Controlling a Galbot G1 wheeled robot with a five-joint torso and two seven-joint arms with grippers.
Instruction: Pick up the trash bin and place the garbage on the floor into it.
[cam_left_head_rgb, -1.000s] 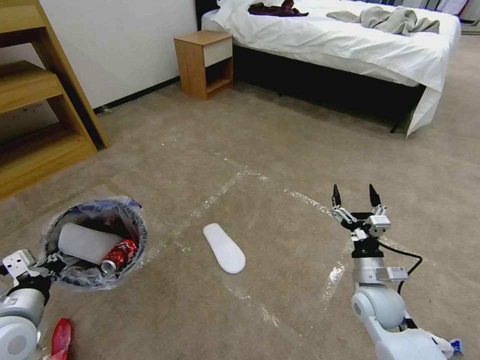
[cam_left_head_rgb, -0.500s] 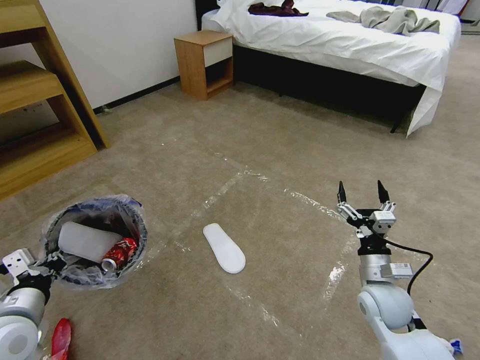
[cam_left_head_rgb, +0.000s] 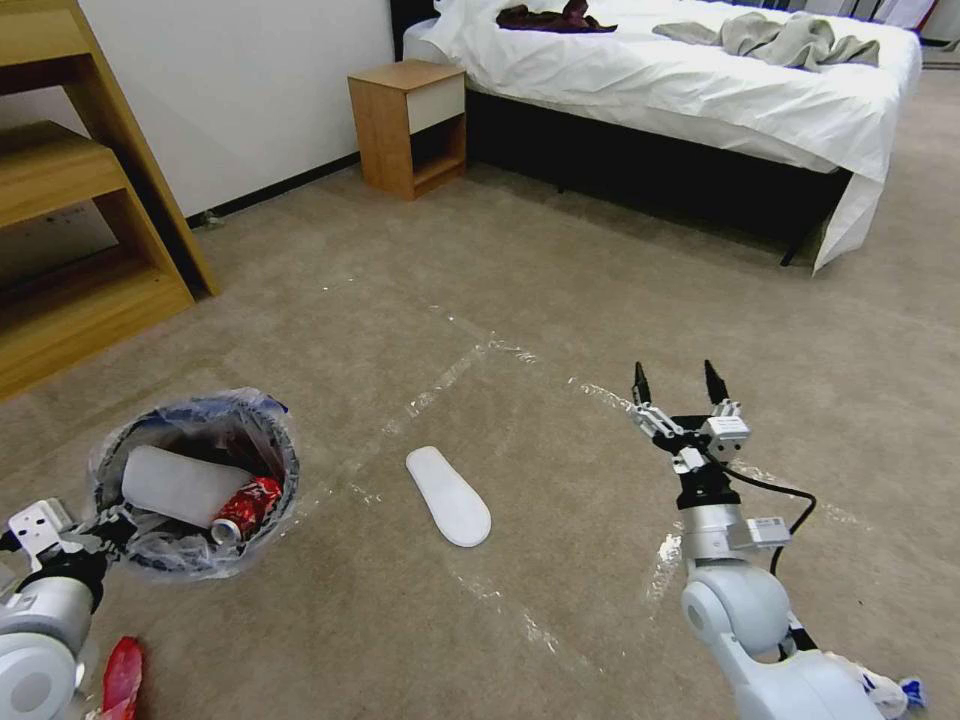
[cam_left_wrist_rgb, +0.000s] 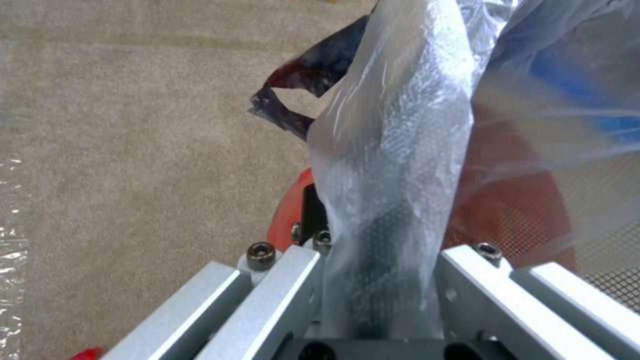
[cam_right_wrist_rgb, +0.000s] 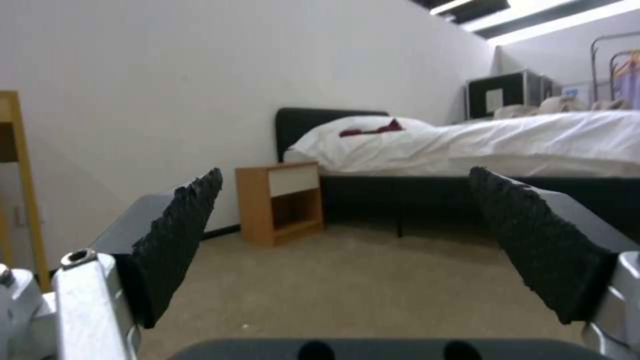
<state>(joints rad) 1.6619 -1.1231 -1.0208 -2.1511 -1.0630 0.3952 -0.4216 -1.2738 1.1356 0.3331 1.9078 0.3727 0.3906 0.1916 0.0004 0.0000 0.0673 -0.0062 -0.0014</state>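
My left gripper (cam_left_head_rgb: 100, 525) pinches the small round dark mesh trash bin (cam_left_head_rgb: 195, 480) rim; the flat white slipper (cam_left_head_rgb: 448, 495), to the left of my spread right gripper (cam_left_head_rgb: 678, 383), looks light and floppy, so I would grip its edge.

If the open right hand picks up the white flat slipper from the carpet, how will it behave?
The thin white flat slipper probably weighs little and may bend or droop when pinched. Lying flat on the beige carpet, its low edge may be hard for the right hand to catch.
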